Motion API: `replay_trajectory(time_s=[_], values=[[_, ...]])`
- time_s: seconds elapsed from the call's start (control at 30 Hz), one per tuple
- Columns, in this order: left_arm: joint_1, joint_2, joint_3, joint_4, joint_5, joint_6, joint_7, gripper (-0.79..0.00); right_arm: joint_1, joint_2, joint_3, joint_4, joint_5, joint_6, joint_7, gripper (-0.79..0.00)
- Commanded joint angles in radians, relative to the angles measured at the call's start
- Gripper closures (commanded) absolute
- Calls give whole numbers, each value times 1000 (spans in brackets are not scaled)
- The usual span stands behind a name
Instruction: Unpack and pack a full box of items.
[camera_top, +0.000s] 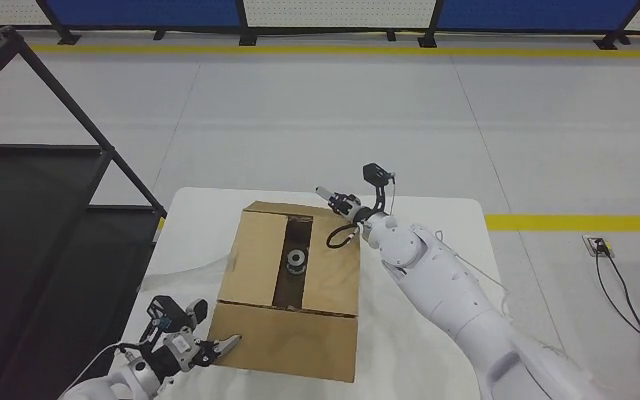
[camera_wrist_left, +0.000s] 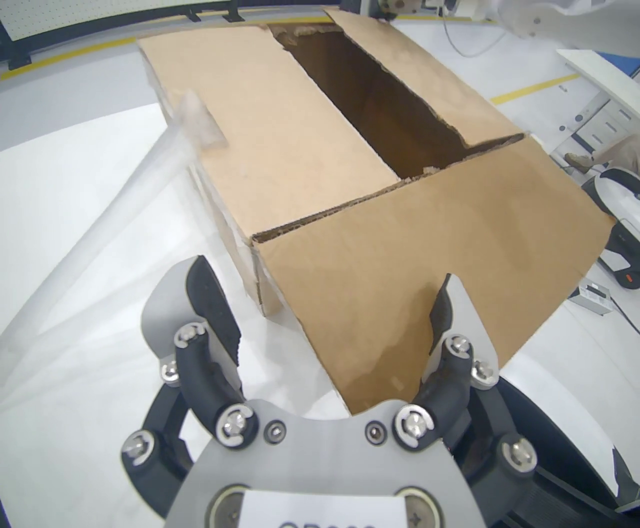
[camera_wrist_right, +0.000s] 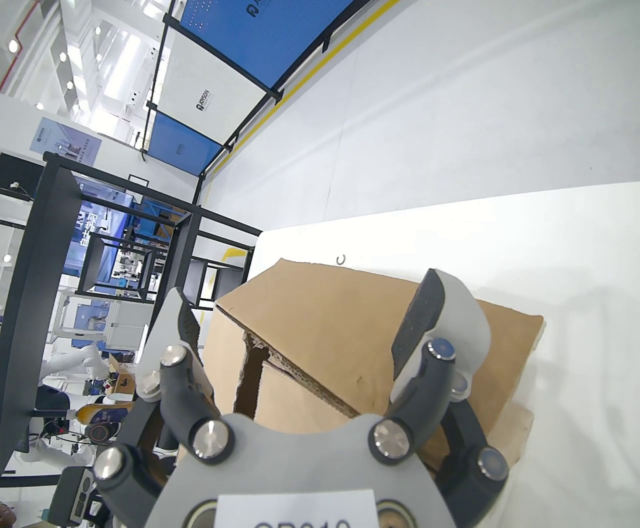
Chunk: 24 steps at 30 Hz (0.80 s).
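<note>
Though ajar, one box (camera_top: 262, 255) (item (camera_top: 297, 262), perhaps)

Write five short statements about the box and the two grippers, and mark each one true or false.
1. The box sits on a white table. True.
2. The box's top flaps are fully closed. False: a dark gap runs between the two long flaps.
3. The left gripper has its jaws open. True.
4. The right gripper holds a round metal part. False: its jaws are open and empty; the round metal part lies inside the box.
5. Both grippers are at the same end of the box. False: they are at opposite ends.
</note>
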Motion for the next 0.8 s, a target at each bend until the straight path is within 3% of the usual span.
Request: replay_trajectory(time_s=[0.0, 0.23, 0.37, 0.53, 0.67, 0.77], values=[[-3, -1, -7, 5, -21, 40, 5, -785, 5, -7, 4, 20, -2, -13, 3, -785], [-17, -8, -19, 25, -160, 154, 19, -785, 8, -23, 32, 59, -9, -101, -48, -785], [-34, -14, -25, 35, -196, 301, 18, -785, -6, -22, 66, 51, 18, -209, -57, -785], [-70, -25, 18, 48, -111, 530, 37, -785, -30, -5, 118, 26, 60, -364, -6, -785], [-104, -33, 83, 68, -19, 610, 52, -785, -62, 17, 160, -27, 78, -471, 59, -785], [-130, -37, 121, 90, 18, 629, 63, -785, -84, 34, 183, -65, 88, -494, 123, -785]])
